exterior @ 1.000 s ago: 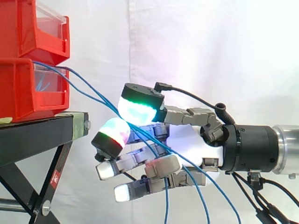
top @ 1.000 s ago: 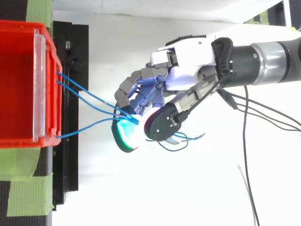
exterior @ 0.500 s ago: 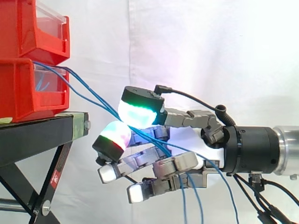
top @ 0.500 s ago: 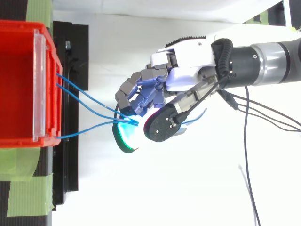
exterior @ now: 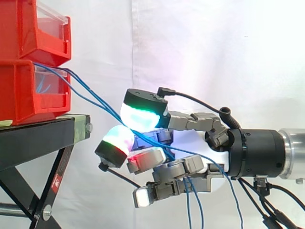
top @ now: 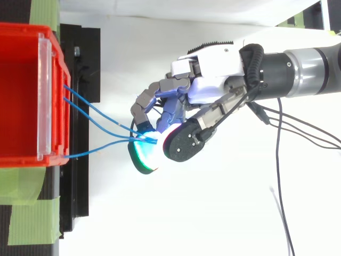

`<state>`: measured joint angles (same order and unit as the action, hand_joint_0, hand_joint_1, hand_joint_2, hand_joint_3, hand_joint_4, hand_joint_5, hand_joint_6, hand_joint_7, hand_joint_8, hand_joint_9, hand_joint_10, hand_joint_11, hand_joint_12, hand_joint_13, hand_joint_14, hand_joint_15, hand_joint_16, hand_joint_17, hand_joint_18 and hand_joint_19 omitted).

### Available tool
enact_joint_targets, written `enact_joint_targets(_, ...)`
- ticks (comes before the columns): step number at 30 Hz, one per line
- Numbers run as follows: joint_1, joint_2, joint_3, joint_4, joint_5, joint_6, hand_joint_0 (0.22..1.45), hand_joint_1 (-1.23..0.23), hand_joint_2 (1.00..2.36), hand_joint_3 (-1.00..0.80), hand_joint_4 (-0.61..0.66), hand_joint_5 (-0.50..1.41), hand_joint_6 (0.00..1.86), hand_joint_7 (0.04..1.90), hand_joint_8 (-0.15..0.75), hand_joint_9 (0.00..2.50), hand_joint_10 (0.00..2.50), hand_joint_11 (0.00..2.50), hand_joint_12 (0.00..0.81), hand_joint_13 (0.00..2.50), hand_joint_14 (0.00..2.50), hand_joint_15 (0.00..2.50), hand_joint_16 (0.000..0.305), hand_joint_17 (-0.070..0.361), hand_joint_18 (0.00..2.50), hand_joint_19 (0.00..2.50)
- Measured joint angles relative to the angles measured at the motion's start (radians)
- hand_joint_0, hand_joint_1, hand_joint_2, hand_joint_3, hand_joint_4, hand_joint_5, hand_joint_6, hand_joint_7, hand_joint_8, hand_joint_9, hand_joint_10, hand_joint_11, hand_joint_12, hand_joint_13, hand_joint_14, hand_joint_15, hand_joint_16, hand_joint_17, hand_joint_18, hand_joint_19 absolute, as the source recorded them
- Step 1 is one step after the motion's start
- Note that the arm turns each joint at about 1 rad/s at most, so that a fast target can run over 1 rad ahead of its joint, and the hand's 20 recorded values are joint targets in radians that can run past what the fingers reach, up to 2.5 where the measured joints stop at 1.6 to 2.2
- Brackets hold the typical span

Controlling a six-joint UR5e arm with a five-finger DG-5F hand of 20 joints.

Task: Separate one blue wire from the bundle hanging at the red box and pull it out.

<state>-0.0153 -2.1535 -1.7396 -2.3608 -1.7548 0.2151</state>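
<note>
Three blue wires (top: pixel 96 117) run from the front of the lower red bin (exterior: pixel 28 93) out to my hand (exterior: pixel 190 138), converging between its glowing pads. In the side view the blue wires (exterior: pixel 90 98) slope down from the bin, pass between the green-lit pad (exterior: pixel 140 114) and the pink-lit pad (exterior: pixel 116 140), then drop below the palm. My hand (top: pixel 213 88) has its fingers curled around the bundle of wires, to the right of the stand.
A second red bin (exterior: pixel 35 28) with a clear front is stacked on the lower one. Both rest on a black stand (exterior: pixel 43 136) with green tape (top: pixel 26 218) at its edges. A white curtain hangs behind.
The lower fingers have curled in further toward the palm around the wires. The loose wire ends seen beside the hand from above have been drawn under it.
</note>
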Motion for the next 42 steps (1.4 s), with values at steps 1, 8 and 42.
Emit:
enact_joint_targets(1,0.000,0.000,0.000,0.000,0.000,0.000,0.66,-0.66,1.03,-0.12,0.24,-0.22,0.84,1.04,0.326,0.98,0.48,1.58,0.326,1.25,0.89,1.47,0.048,0.109,0.76,0.73)
enact_joint_targets(8,0.000,0.000,0.000,0.001,0.000,-0.001,0.66,-0.66,1.03,-0.12,0.24,-0.22,0.84,1.03,0.324,0.97,0.63,1.56,0.324,1.25,0.89,1.47,0.048,0.109,0.75,0.74)
enact_joint_targets(42,-0.007,0.225,0.000,-0.295,0.103,-0.567,0.68,-0.74,1.03,-0.18,0.22,-0.22,0.83,0.98,0.315,0.96,0.48,1.63,0.330,1.22,0.76,1.54,0.048,0.108,0.70,0.75)
